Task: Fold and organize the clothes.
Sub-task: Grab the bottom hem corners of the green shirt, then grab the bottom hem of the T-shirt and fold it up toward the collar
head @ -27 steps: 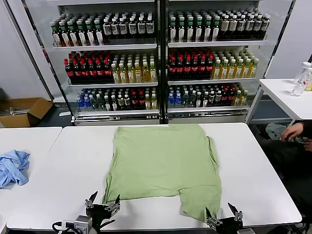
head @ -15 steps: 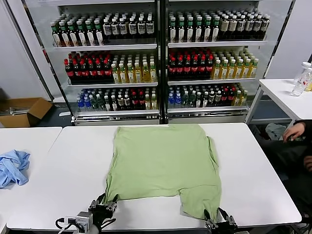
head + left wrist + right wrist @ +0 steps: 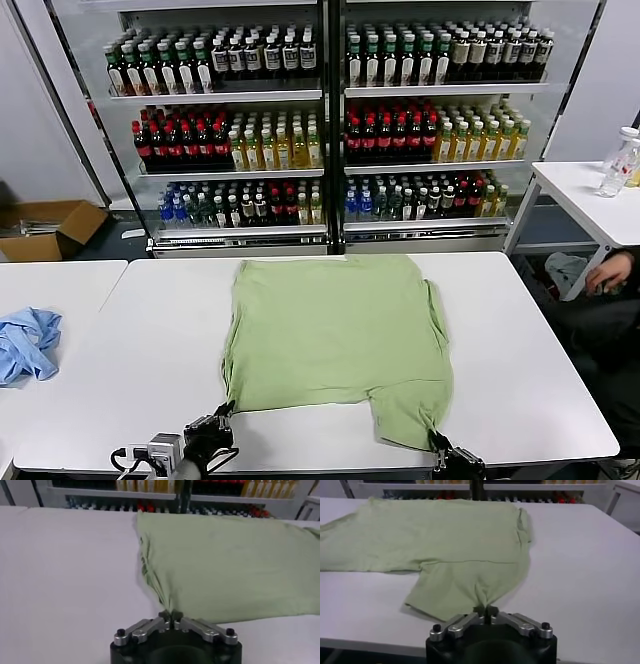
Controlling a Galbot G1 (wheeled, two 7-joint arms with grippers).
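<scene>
- A crumpled blue cloth (image 3: 26,342) lies on the smaller desk (image 3: 60,285) at the far left, well apart from everything else.
- The left claw (image 3: 222,412) sits at the near edge of the big white desk (image 3: 150,350), its fingers pressed together on the near left corner of the green T-shirt (image 3: 335,335); in the left wrist view the claw (image 3: 171,617) pinches a bunched fold of that T-shirt (image 3: 225,565).
- The T-shirt lies flat in the middle of the desk, plain side up, with one sleeve reaching toward the near right edge.
- The right claw (image 3: 437,442) is at the near edge too, fingers closed on the hem of that sleeve; the right wrist view shows the claw (image 3: 486,611) gripping the T-shirt (image 3: 450,545).
- Behind the desk stand shelves of bottles (image 3: 330,130).
</scene>
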